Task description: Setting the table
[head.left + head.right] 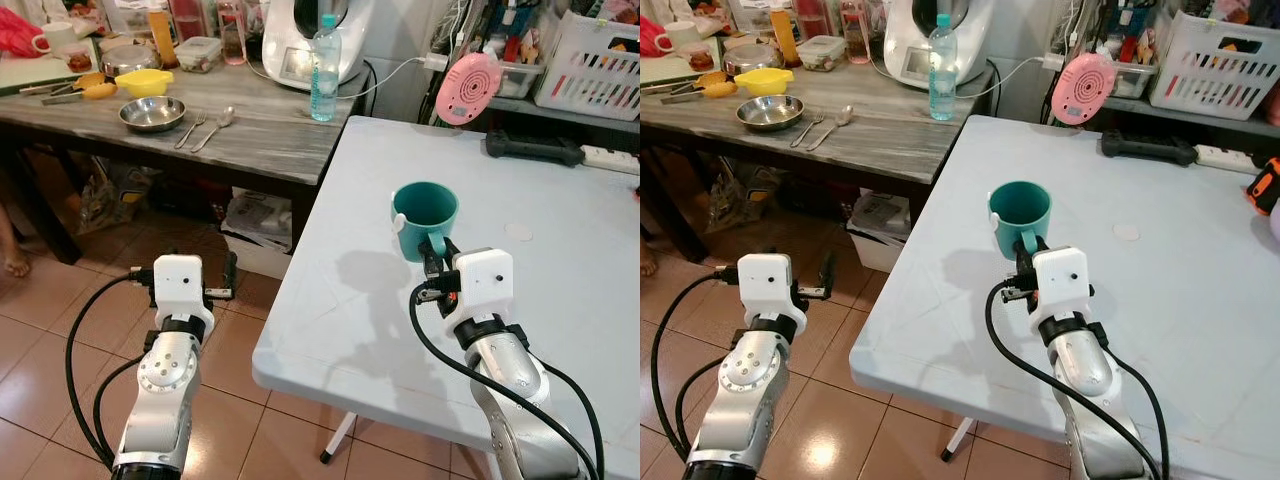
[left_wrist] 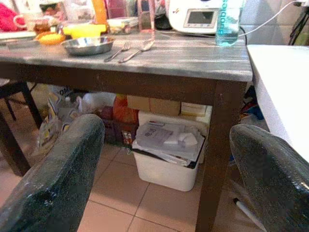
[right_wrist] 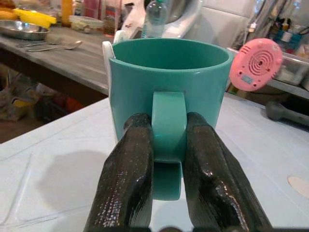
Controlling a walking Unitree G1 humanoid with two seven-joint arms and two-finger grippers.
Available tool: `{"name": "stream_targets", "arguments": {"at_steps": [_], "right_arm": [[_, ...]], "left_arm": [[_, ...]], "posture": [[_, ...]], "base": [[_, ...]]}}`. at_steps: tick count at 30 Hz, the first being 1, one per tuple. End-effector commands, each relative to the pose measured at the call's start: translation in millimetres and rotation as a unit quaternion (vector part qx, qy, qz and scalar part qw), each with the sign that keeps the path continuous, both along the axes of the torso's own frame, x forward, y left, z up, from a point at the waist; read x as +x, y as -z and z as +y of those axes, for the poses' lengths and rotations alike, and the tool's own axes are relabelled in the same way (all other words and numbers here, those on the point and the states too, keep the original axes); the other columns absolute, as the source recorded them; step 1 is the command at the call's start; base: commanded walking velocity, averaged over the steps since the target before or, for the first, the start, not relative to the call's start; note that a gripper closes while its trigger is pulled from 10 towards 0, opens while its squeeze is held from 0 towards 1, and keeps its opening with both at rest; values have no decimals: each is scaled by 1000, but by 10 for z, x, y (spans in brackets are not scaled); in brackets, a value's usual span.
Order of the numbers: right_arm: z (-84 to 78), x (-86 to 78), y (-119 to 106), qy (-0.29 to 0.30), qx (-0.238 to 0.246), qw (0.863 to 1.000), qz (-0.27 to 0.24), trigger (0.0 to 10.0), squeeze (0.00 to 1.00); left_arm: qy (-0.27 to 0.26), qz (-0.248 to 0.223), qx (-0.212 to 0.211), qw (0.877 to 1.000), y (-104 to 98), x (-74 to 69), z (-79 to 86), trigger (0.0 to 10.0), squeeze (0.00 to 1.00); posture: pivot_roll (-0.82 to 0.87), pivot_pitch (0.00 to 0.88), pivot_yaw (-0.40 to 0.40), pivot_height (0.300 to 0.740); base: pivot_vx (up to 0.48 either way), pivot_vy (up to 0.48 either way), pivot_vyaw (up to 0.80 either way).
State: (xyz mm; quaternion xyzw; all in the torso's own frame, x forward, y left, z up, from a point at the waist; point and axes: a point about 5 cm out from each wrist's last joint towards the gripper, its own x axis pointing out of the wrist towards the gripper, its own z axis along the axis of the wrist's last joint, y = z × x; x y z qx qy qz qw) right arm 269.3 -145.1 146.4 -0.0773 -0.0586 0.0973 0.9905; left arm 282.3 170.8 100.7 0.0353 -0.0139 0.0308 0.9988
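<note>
Right gripper (image 3: 166, 164) is clamped on the handle of the teal mug (image 1: 425, 212), one black finger on each side of the loop, as the right wrist view shows plainly. The mug is upright over the white table (image 1: 330, 300), near its left edge and ahead of the gripper, mouth up, handle turned back toward the robot. Its base hangs clear above the table; its shadow lies beneath and to the left.

From the mug, the other tableware lies well off to the left and farther away, on the grey wooden table (image 1: 270, 140): a steel bowl (image 1: 152, 113), with a fork (image 1: 191, 129) and spoon (image 1: 218, 124) just beside it, their long axes running roughly away from the robot. A water bottle (image 1: 324, 68) stands between that group and the mug, near the wooden table's corner.

The right arm reaches forward over the white table's near edge, wrist level, fingers pointing straight ahead along the handle. Left gripper (image 1: 218, 285) hangs with fingers spread wide and empty, near table height over the tiled floor, left of the white table and short of the wooden one. Being on that side, the left arm is my pick for the cutlery, though the robot would likely have to step closer.
</note>
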Motion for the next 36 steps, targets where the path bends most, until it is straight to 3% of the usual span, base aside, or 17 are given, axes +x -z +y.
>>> {"name": "stream_targets", "arguments": {"at_steps": [1, 7, 13, 36], "right_arm": [[12, 29, -44, -10, -9, 1000, -6, 10000, 0], [23, 55, -47, -12, -13, 1000, -5, 10000, 0], [16, 33, -10, -1, -13, 1000, 1, 10000, 0], [-124, 8, 14, 59, -1, 998, -4, 10000, 0]], "left_arm": [[-4, -11, 4, 1000, -39, -10, -16, 10000, 0], [-10, -11, 4, 1000, -40, -14, -7, 10000, 0], [-5, -13, 8, 1000, -71, 27, -10, 10000, 0], [20, -10, 20, 1000, -123, 145, -62, 10000, 0]], "posture": [[-96, 0, -75, 740], [-95, 0, -71, 740], [-108, 0, -51, 740], [-131, 0, -1, 740]], "base": [[0, 0, 0], [0, 0, 0], [0, 0, 767], [0, 0, 0]]}}
